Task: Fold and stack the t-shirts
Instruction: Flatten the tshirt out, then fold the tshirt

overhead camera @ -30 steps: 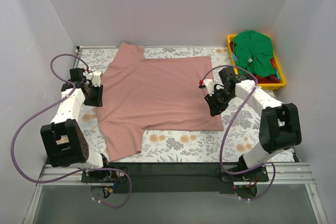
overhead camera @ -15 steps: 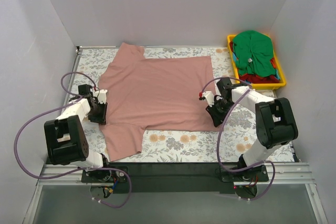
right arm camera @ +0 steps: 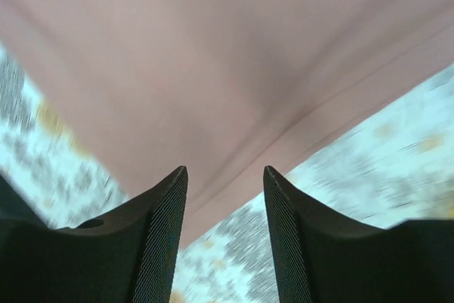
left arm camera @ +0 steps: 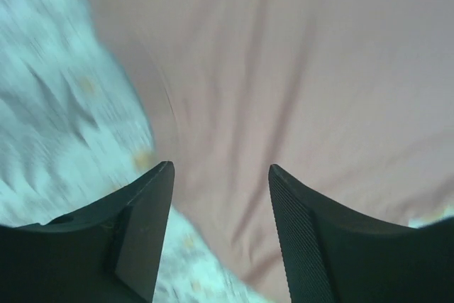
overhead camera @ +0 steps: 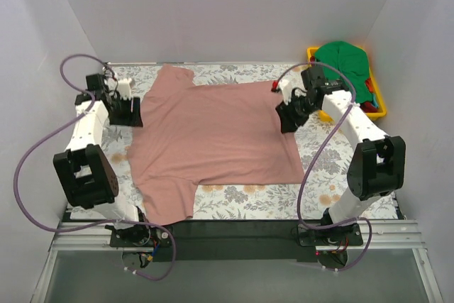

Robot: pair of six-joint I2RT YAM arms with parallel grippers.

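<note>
Pale floral cloth covers the table (overhead camera: 333,175). A dusty pink shirt (overhead camera: 213,140) is spread flat across most of it. One sleeve lies at the far left and the other points toward the near edge, with the hem along the right.

I judge the shirt light and limp, with no stiffness of its own. Lifted, it should sag and crease, and it may drag across the cover. The best holds look to be pinches right at an edge or corner, hem on one side and shoulder on the other, so the cloth hangs evenly between them.

In the far right corner a yellow bin (overhead camera: 379,110) holds a crumpled green shirt (overhead camera: 344,62) with a little red cloth (overhead camera: 369,90) beside it.

My left arm reaches forward along the left side and my right arm stretches forward and bends inward. My left pincer (left arm camera: 220,175) points down over the shirt's left edge near the far sleeve. My right pincer (right arm camera: 225,175) points down over the hem. Both stand open with nothing between the fingers and pink cloth showing through the gap. The wrist views are blurred, but the tips are clear of the cloth.
</note>
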